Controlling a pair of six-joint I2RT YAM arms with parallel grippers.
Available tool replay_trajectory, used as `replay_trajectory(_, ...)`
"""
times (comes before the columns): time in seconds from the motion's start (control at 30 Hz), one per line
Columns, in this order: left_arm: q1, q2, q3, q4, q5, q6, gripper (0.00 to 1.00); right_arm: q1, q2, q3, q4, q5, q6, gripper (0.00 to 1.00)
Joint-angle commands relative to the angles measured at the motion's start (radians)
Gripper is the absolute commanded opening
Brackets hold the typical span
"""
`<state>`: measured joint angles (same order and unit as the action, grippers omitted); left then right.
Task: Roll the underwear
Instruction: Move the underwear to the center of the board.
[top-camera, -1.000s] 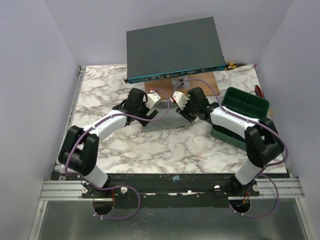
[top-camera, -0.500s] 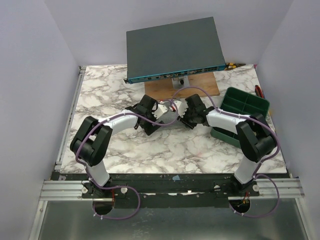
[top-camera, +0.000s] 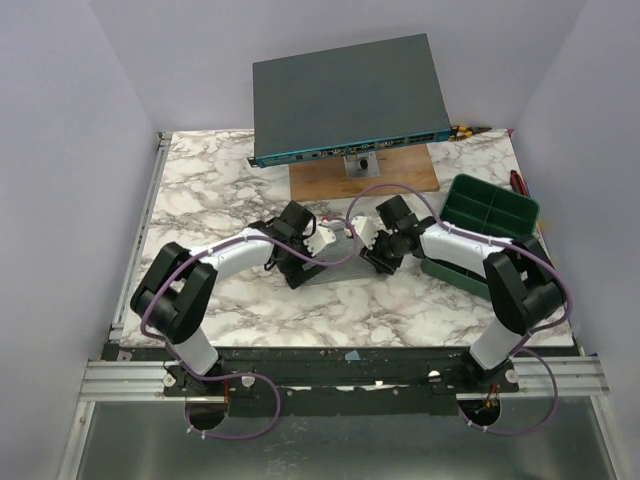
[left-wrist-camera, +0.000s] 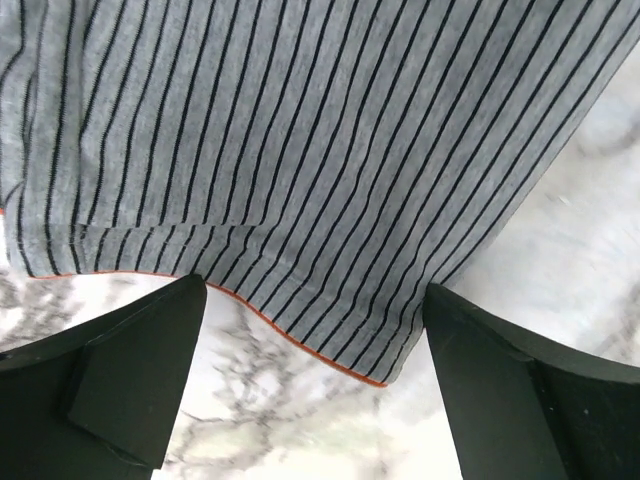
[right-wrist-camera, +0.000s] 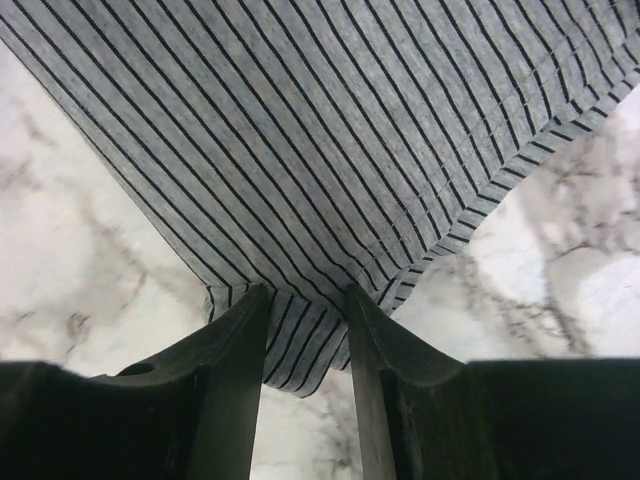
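The underwear (top-camera: 338, 266) is grey with thin black stripes and lies flat on the marble table (top-camera: 210, 190) between the two arms. In the left wrist view the underwear (left-wrist-camera: 320, 140) shows an orange-trimmed hem. My left gripper (top-camera: 303, 266) hovers over that hem. Its jaws (left-wrist-camera: 315, 292) stand wide open, straddling a corner with nothing pinched. In the right wrist view a corner of the underwear (right-wrist-camera: 300, 140) fills the gap between the fingers. My right gripper (right-wrist-camera: 306, 305) is part open around it, and the fabric puckers at the tips. From above, the right gripper (top-camera: 376, 258) sits at the cloth's right edge.
A dark grey flat box (top-camera: 345, 95) rests tilted on a wooden board (top-camera: 390, 178) at the back. A green compartment bin (top-camera: 485, 215) stands at the right, close to the right arm. A red-handled tool (top-camera: 517, 182) lies beyond it.
Both arms have drawn back toward their bases. The striped cloth now shows nearer the arm bases. Neither gripper has changed its opening.
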<state>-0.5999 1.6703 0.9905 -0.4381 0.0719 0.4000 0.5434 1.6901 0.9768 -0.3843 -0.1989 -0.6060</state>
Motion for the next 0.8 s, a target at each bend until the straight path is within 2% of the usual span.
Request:
replay_trajectory(0.0,-0.028,-0.093,-0.070,-0.119,0.077,0.019,0.99,0.026,-0.058,-0.046,-0.158,-0.076,-0.008,0.41)
replay_trajectory(0.2,-0.067,-0.220,-0.145,-0.175,0.154,0.025,0.99,0.105,-0.162,-0.106,-0.233,-0.107,0.016,0.43)
replay_trajectory(0.37,-0.077,-0.322,-0.196,-0.188,0.222,0.046,0.99,0.130,-0.266,-0.123,-0.262,-0.134,0.059,0.55)
replay_trajectory(0.47,-0.077,-0.377,-0.197,-0.194,0.245,0.062,0.99,0.129,-0.317,-0.103,-0.227,-0.089,0.103,0.58)
replay_trajectory(0.67,-0.034,-0.440,-0.146,-0.120,0.194,0.033,0.99,0.118,-0.321,-0.046,-0.084,0.120,0.220,0.60)
replay_trajectory(0.77,0.040,-0.411,-0.083,-0.100,0.241,0.004,0.99,0.048,-0.260,0.000,-0.037,0.068,0.264,0.60)
